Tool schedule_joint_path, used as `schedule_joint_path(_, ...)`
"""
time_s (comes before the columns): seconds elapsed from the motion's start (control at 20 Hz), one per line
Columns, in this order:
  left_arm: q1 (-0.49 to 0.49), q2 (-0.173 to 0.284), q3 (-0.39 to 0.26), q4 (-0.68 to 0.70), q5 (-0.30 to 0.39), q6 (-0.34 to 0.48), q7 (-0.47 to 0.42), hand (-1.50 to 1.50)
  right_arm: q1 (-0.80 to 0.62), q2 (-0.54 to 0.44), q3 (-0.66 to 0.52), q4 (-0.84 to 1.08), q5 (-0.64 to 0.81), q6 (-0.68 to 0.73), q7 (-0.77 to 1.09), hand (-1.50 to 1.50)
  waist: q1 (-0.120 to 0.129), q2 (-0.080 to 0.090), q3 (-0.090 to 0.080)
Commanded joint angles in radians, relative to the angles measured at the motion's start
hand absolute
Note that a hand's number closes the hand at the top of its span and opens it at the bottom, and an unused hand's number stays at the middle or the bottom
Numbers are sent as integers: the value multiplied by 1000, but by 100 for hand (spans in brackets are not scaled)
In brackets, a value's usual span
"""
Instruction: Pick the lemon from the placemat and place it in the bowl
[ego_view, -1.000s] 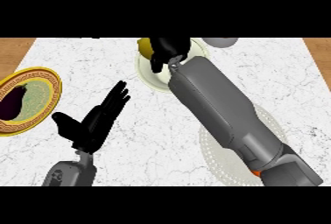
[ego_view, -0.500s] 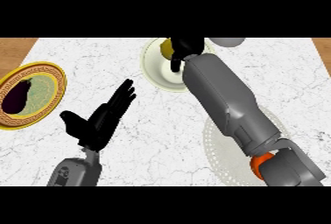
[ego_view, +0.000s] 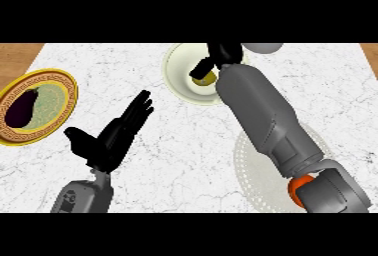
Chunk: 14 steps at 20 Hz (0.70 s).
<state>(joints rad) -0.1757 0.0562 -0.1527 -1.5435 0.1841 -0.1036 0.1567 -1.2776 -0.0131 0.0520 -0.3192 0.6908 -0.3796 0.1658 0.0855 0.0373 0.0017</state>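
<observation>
While right hand (ego_view: 218, 56) curls over 1 lemon (ego_view: 204, 78) in 1 bowl (ego_view: 179, 65), left hand (ego_view: 112, 137) rests w/ fingers straight; 1 plate (ego_view: 65, 92), 1 placemat (ego_view: 255, 175).

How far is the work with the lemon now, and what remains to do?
Done: the lemon is off the placemat and over the bowl. In hand: the right robot hand is over the bowl at the lemon; whether it grips it cannot be told. Left: release if needed, and withdraw. The left robot hand rests open.
</observation>
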Motion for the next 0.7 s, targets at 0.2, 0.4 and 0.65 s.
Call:
schedule_joint_path(0.2, 19, 2, 21, -5, 13, 9, 8, 0, 129, 13, -242, -203, -296, -93, -415, -150, -44, -19, 3)
schedule_joint_path(0.4, 32, 13, 46, -17, 13, 32, 37, 0, 231, 13, -241, -314, -423, 26, -569, -150, -80, -42, 1)
schedule_joint_path(0.65, 46, 11, 72, -8, 20, 49, 36, 0, 400, 13, -150, -558, -565, 152, -558, -150, -124, -60, -1)
